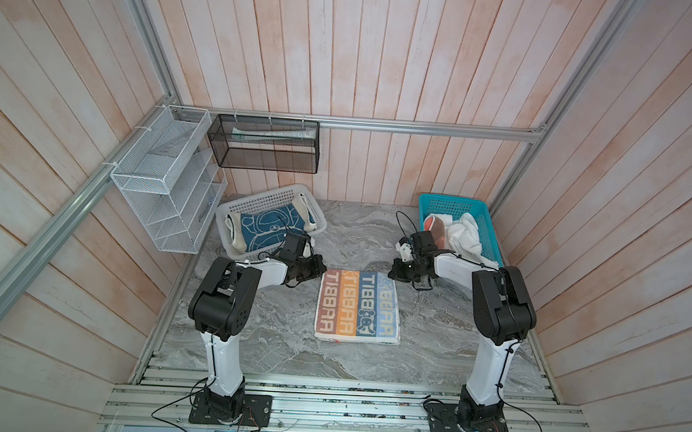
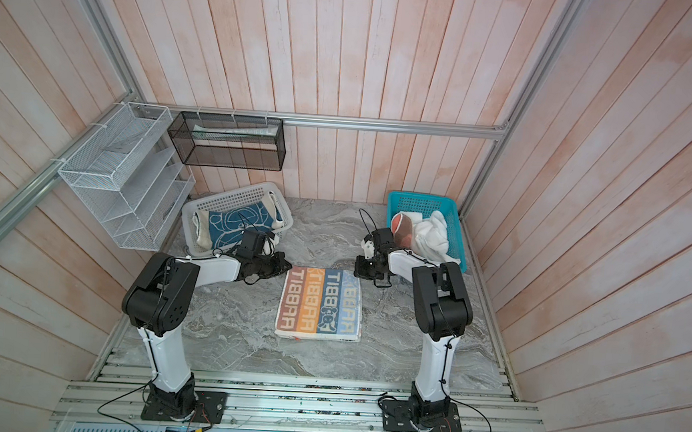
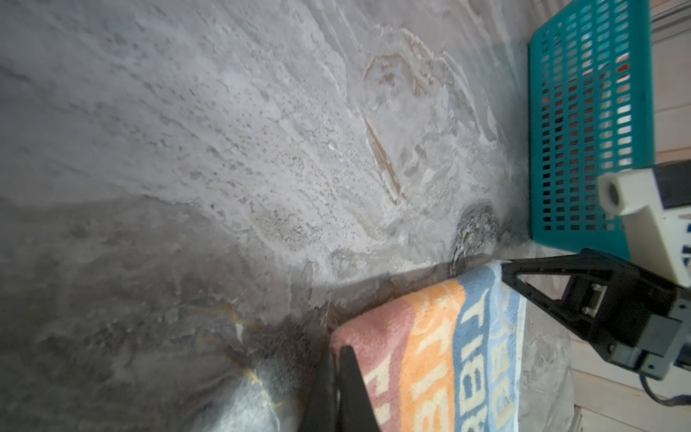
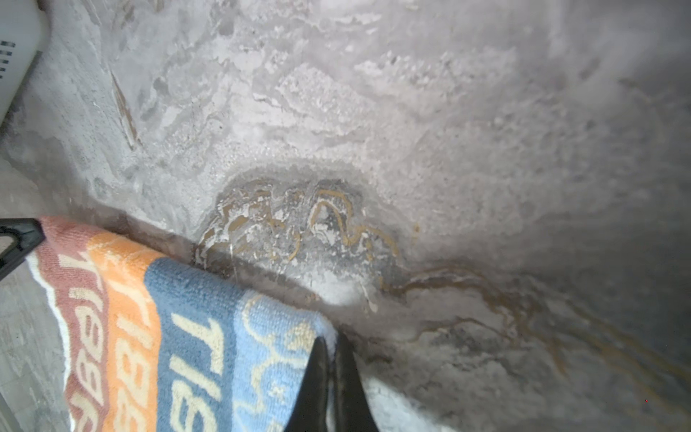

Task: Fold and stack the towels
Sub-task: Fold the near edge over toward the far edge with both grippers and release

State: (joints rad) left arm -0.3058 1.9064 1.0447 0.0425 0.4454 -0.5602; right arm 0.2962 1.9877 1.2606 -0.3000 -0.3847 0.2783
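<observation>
left fingers (image 3: 355, 396) and right fingers (image 4: 349, 389) are pinched shut on the 2 far corners of the lettered towel (image 1: 359, 305), flat on the desk (image 1: 452, 337), probably to fold it toward the near edge.

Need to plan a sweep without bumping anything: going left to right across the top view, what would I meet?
In a top view: wire rack → white basket → lettered towel → teal basket.
</observation>
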